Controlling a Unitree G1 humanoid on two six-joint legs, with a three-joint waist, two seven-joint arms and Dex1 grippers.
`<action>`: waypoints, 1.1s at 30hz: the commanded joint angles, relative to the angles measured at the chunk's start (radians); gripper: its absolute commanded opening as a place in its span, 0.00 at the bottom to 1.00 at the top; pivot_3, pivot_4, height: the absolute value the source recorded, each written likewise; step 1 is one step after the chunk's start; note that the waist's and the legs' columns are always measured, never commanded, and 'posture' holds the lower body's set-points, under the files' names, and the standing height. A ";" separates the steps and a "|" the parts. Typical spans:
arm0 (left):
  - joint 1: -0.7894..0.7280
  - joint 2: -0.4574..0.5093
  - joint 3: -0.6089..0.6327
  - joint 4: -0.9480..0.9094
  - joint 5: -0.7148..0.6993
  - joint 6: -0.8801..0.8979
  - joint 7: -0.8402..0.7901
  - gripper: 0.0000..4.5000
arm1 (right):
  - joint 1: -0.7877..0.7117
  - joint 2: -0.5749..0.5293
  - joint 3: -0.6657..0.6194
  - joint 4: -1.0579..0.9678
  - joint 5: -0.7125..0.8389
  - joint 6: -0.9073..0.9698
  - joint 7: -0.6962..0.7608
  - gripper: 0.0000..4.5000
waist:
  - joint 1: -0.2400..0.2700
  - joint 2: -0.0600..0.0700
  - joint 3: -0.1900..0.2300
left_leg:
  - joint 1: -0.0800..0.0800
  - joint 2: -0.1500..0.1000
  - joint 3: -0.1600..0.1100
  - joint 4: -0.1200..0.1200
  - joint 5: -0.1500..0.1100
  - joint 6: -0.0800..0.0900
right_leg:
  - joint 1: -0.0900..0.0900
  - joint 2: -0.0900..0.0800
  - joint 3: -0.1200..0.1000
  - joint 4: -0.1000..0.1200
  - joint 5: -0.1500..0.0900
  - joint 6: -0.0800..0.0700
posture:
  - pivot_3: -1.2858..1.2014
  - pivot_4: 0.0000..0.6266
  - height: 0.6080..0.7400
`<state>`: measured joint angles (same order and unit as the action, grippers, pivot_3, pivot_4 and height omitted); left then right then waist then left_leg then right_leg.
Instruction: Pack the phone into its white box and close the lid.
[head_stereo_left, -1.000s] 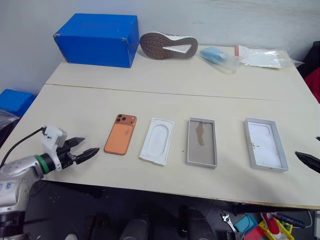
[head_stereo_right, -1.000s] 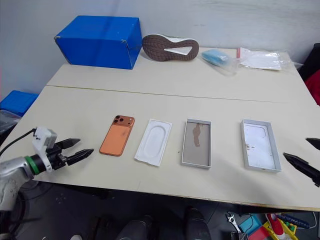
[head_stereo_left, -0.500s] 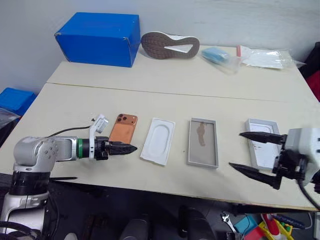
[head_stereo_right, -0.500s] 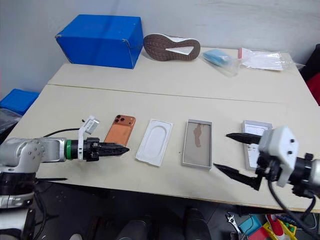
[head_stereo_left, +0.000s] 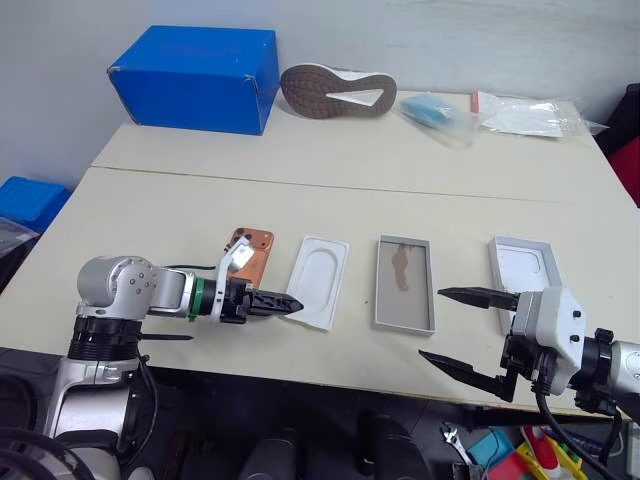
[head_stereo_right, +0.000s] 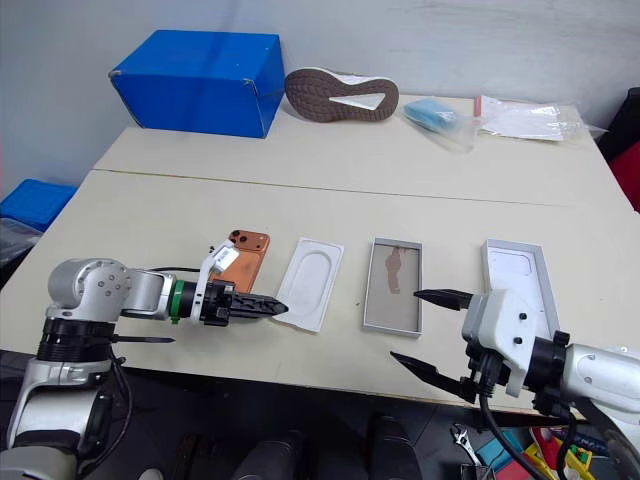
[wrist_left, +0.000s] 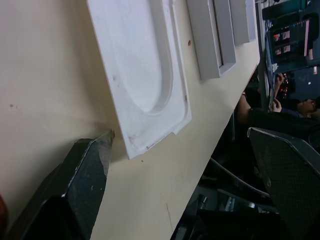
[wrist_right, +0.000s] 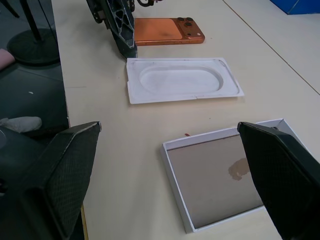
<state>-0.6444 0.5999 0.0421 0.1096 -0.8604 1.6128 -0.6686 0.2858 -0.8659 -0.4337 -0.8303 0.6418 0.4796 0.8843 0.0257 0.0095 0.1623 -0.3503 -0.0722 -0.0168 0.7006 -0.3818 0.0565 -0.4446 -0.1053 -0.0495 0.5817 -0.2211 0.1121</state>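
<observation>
Approaching pickup: your left gripper, jaws wide open, sits by the phone; right gripper gapes wide beside the white box. Next, straddle the white insert's edges.

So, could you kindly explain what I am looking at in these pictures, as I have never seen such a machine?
It is a two-armed humanoid robot. Two pictures come from its head, two from its wrists. On the beige table lie a slim orange-copper phone, a thin white moulded insert, a shallow white box with a brown floor and its white lid. The left gripper is by the insert's near corner; the right gripper hovers open near the box. Nothing is held.
</observation>
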 joint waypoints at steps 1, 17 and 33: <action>-0.010 -0.023 -0.014 0.018 0.017 0.002 0.021 1.00 | 0.012 0.010 0.005 -0.044 -0.009 -0.025 -0.006 0.99 | 0.000 0.000 0.000 | 0.000 0.000 0.000 0.000 0.000 0.000 | 0.000 0.000 0.000 0.000 0.000 0.000 | 0.52 0.24 1.00; -0.013 -0.101 -0.002 0.123 -0.003 0.002 0.062 0.63 | 0.011 0.010 0.024 -0.041 -0.021 -0.023 -0.028 1.00 | 0.006 0.000 0.000 | 0.001 -0.001 0.000 0.000 0.000 0.000 | 0.001 -0.001 0.000 0.001 0.000 0.000 | 0.52 0.24 1.00; -0.003 -0.192 0.071 0.189 -0.037 0.002 0.163 0.01 | 0.024 0.005 0.003 -0.041 -0.020 -0.016 -0.026 1.00 | 0.000 0.000 0.000 | 0.017 0.001 -0.001 -0.003 0.000 -0.003 | 0.015 -0.004 0.002 0.000 -0.003 -0.001 | 0.52 0.24 1.00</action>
<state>-0.6633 0.4118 0.1122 0.2847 -0.8889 1.6124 -0.5234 0.3059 -0.8620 -0.4011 -0.8397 0.6149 0.4759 0.8595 0.0261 0.0093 0.1618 -0.3335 -0.0714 -0.0180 0.6979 -0.3823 0.0536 -0.4295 -0.1101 -0.0479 0.5819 -0.2243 0.1116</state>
